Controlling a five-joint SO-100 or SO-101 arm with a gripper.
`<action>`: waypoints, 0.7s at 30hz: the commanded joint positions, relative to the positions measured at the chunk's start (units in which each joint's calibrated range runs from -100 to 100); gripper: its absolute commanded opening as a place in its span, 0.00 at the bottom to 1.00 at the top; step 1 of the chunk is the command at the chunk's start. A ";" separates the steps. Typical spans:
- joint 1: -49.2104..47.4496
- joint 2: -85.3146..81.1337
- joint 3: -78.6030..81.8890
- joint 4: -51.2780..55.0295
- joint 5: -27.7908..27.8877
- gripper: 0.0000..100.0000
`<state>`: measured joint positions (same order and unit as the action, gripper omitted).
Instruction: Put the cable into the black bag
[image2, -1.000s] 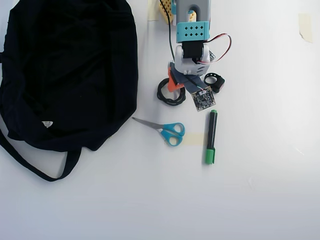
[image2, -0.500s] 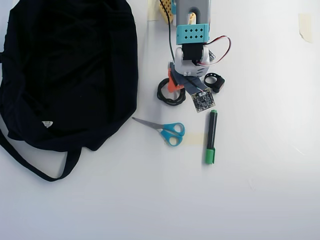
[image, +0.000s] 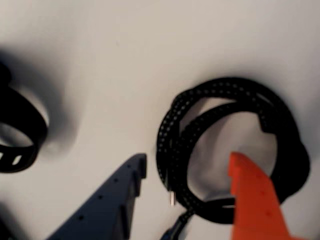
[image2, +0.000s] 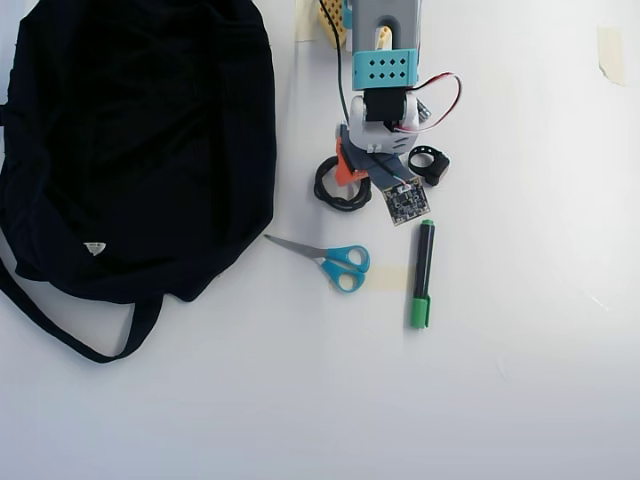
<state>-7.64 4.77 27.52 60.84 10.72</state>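
Observation:
The cable (image: 171, 131) is a black braided coil lying flat on the white table, its small plug end near the bottom of the wrist view. My gripper (image: 187, 160) is open and straddles the coil's left side. The orange finger (image: 252, 197) is inside the ring and the dark blue finger (image: 122, 192) is outside it. In the overhead view the cable (image2: 324, 190) sits just left of and partly under the gripper (image2: 358, 176). The black bag (image2: 140, 140) fills the upper left, apart from the cable, with its strap handle trailing below.
A small black ring-shaped strap (image2: 428, 163) lies right of the gripper, and appears as the strap (image: 20, 135) at the wrist view's left edge. Blue-handled scissors (image2: 338, 262) and a green-capped marker (image2: 422, 272) lie in front of the arm. The arm base (image2: 385, 40) is at top centre.
The arm's wrist has stayed still over the coil. The cable, bag and other items stay where they were.

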 joint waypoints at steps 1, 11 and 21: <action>-0.14 -0.29 -1.55 -0.46 -0.18 0.22; 0.16 0.62 -1.28 -0.46 -0.18 0.22; 0.24 3.61 -2.54 -2.01 -0.18 0.22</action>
<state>-7.42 8.34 26.49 59.47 10.72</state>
